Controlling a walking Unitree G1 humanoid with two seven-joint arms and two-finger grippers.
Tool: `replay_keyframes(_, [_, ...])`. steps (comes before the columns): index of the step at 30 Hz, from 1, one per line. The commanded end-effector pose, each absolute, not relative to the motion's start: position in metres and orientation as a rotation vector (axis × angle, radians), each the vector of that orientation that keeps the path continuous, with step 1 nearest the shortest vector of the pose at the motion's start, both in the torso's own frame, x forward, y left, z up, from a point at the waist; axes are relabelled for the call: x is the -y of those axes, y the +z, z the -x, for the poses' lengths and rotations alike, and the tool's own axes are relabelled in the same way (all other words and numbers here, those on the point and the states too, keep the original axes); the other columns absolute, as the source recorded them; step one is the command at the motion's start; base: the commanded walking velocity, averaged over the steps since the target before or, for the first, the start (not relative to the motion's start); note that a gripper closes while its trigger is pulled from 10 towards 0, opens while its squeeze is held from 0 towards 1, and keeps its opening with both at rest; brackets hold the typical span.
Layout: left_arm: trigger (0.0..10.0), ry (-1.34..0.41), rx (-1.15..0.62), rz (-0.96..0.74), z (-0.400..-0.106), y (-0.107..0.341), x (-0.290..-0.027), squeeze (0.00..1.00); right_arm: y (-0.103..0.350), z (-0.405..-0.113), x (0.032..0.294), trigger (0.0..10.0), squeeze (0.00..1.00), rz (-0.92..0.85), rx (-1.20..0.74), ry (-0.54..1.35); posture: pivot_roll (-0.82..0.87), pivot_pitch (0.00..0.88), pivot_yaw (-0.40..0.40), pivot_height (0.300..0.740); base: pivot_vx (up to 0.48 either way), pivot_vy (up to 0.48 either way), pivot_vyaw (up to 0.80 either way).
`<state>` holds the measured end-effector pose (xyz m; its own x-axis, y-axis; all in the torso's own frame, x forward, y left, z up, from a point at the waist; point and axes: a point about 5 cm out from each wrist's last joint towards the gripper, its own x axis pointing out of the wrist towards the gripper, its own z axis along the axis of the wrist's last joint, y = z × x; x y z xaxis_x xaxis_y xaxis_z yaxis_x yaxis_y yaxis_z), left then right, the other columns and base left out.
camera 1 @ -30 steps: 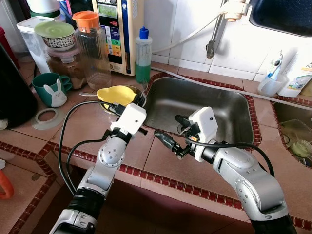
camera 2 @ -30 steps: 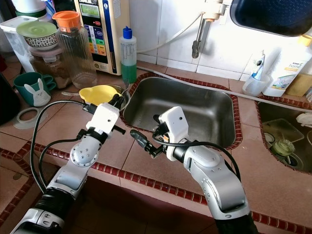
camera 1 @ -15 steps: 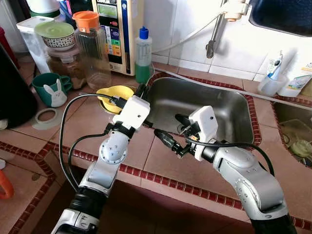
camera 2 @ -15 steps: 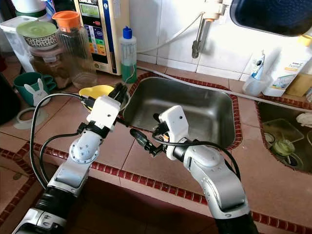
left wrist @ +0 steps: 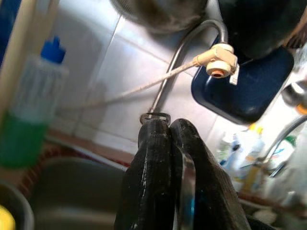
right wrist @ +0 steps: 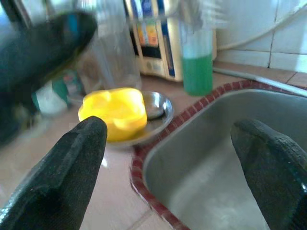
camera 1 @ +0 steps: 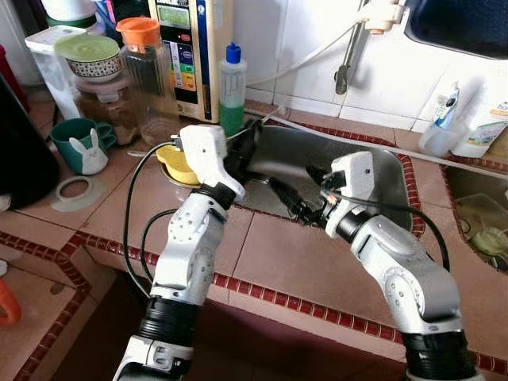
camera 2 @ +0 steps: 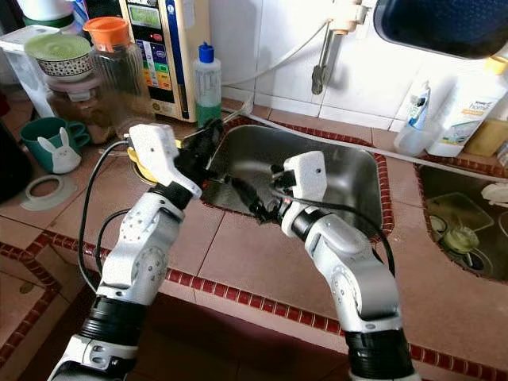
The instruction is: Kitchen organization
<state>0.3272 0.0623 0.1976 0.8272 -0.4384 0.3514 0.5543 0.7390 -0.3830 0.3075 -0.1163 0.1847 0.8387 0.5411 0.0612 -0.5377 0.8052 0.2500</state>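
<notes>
- The robot's got both arms up over the near edge of the stainless sink (camera 1: 349, 171), which is sunk into the tiled surface (camera 1: 294, 266).
- Left hand (camera 1: 244, 143) sits over the sink's left rim, fingers pressed together on the thin metal handle of a utensil; the left wrist view shows them (left wrist: 158, 167) pointing at the faucet (left wrist: 182, 57) and back wall.
- Right hand (camera 1: 298, 202) hangs over the sink's front edge, fingers spread wide and empty, aimed left.
- The likely target is the utensil in the left hand; the yellow cup (right wrist: 114, 112) is lying in a shallow metal dish (right wrist: 156, 112) just beside the sink's left rim, with a green-liquid bottle (camera 1: 232, 83) and an orange-lidded jar (camera 1: 147, 75) behind it.
- To do this well, probably: keep the right fingers wide, line them up either side of the utensil in the left hand and close on it.
- The left arm is close, so it should hold the utensil steady for the right one.
</notes>
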Motion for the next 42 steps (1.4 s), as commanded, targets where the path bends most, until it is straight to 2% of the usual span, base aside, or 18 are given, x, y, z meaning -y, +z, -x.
replay_keyframes(1, [10.0, -0.611, 0.220, 0.610, -0.325, 0.207, -0.058, 0.00, 0.192, -0.315, 0.125, 10.0, 0.00, -0.393, 0.018, 0.522, 0.12, 0.000, -0.048, 0.740, 0.000, 0.000, 0.00])
replay_keyframes(3, [10.0, -0.651, 0.173, 0.720, -0.324, 0.207, -0.054, 0.00, 0.194, -0.320, 0.127, 10.0, 0.00, -0.508, 0.032, 0.498, 0.12, 0.000, -0.049, 0.740, 0.000, 0.000, 0.00])
replay_keyframes(6, [10.0, -0.683, 0.140, 0.800, -0.322, 0.207, -0.050, 0.00, 0.196, -0.324, 0.128, 10.0, 0.00, -0.584, 0.047, 0.486, 0.13, 0.000, -0.051, 0.740, 0.000, 0.000, 0.00])
replay_keyframes(14, [10.0, -0.720, 0.086, 0.936, -0.319, 0.208, -0.048, 0.00, 0.196, -0.330, 0.127, 10.0, 0.00, -0.699, 0.053, 0.457, 0.13, 0.000, -0.052, 0.740, 0.000, 0.000, 0.00])
replay_keyframes(27, [10.0, -0.776, 0.011, 0.975, -0.311, 0.205, -0.041, 0.00, 0.201, -0.336, 0.118, 10.0, 0.00, -0.906, 0.058, 0.514, 0.13, 0.000, -0.050, 0.740, 0.000, 0.000, 0.00])
replay_keyframes(35, [10.0, -0.846, -0.038, 0.991, -0.302, 0.205, -0.032, 0.00, 0.201, -0.344, 0.105, 10.0, 0.00, -0.934, 0.039, 0.530, 0.13, 0.000, -0.049, 0.740, 0.000, 0.000, 0.00])
replay_keyframes(36, [10.0, -0.857, -0.053, 0.991, -0.300, 0.204, -0.031, 0.00, 0.203, -0.347, 0.105, 4.9, 0.00, -0.933, 0.052, 0.528, 0.13, 0.000, -0.048, 0.740, 0.000, 0.000, 0.00])
replay_keyframes(37, [10.0, -0.859, -0.057, 0.989, -0.299, 0.203, -0.031, 0.00, 0.204, -0.348, 0.105, 4.9, 0.00, -0.933, 0.058, 0.527, 0.13, 0.000, -0.048, 0.740, 0.000, 0.000, 0.00])
replay_keyframes(38, [10.0, -0.858, -0.059, 0.989, -0.299, 0.202, -0.031, 0.00, 0.205, -0.349, 0.106, 0.2, 0.00, -0.935, 0.063, 0.523, 0.13, 0.000, -0.048, 0.740, 0.000, 0.000, 0.00])
replay_keyframes(42, [10.0, -0.836, -0.062, 0.982, -0.299, 0.200, -0.035, 0.00, 0.209, -0.352, 0.111, 0.0, 0.00, -0.945, 0.086, 0.501, 0.13, 0.000, -0.047, 0.740, 0.000, 0.000, 0.00])
